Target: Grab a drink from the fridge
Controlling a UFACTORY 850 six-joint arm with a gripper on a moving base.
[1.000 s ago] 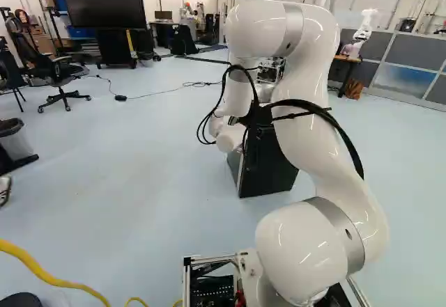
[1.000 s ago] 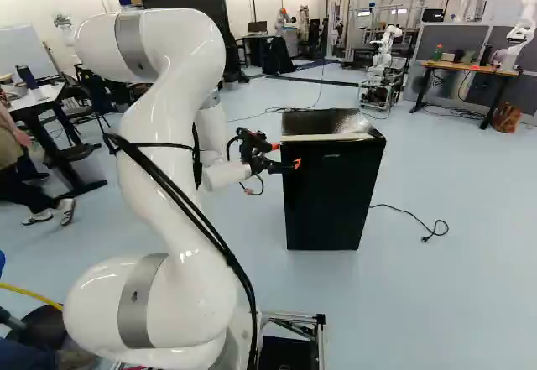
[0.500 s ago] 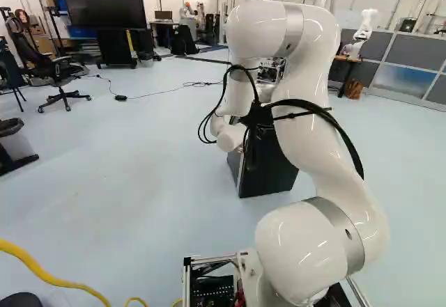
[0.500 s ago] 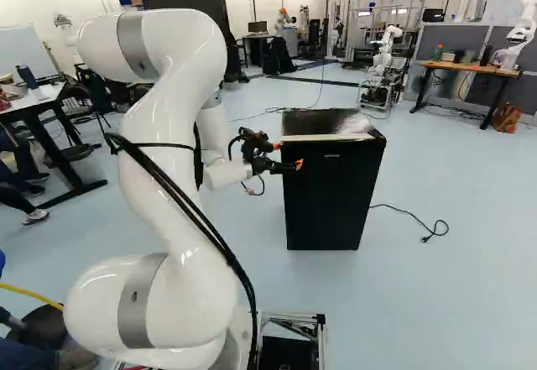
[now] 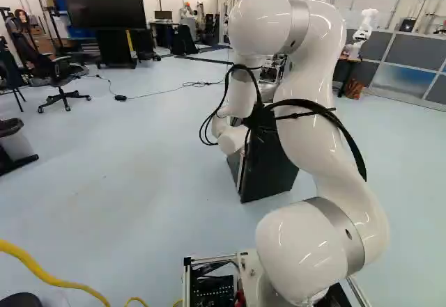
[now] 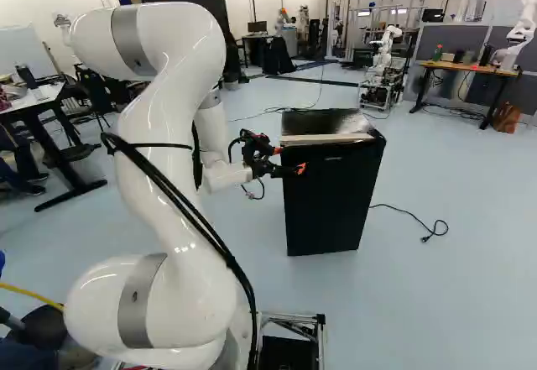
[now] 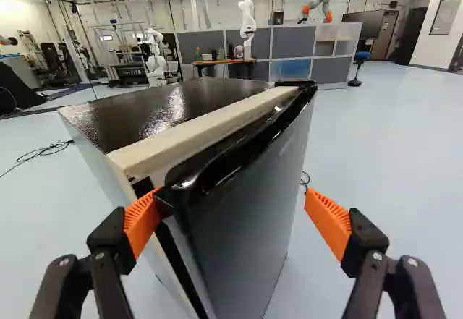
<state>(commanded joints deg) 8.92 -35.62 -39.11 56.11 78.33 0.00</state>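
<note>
The fridge door (image 7: 242, 221) had just been eased ajar at its left edge by the widely spread end effector (image 7: 233, 205); wider access was needed.

Fridge (image 6: 331, 206) ahead of arm (image 6: 168, 156), cord (image 6: 403, 211) on floor (image 6: 436, 303) beside it, desk (image 6: 470, 67) beyond

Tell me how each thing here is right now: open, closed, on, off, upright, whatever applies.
Fridge: upright on the floor.
Fridge door: slightly ajar, a narrow gap showing.
Gripper: open, one finger at the door's edge, the other clear of it.
Arm: raised and bent.
Cord: lying on the floor, its end loose.
Big screen: dark.
</note>
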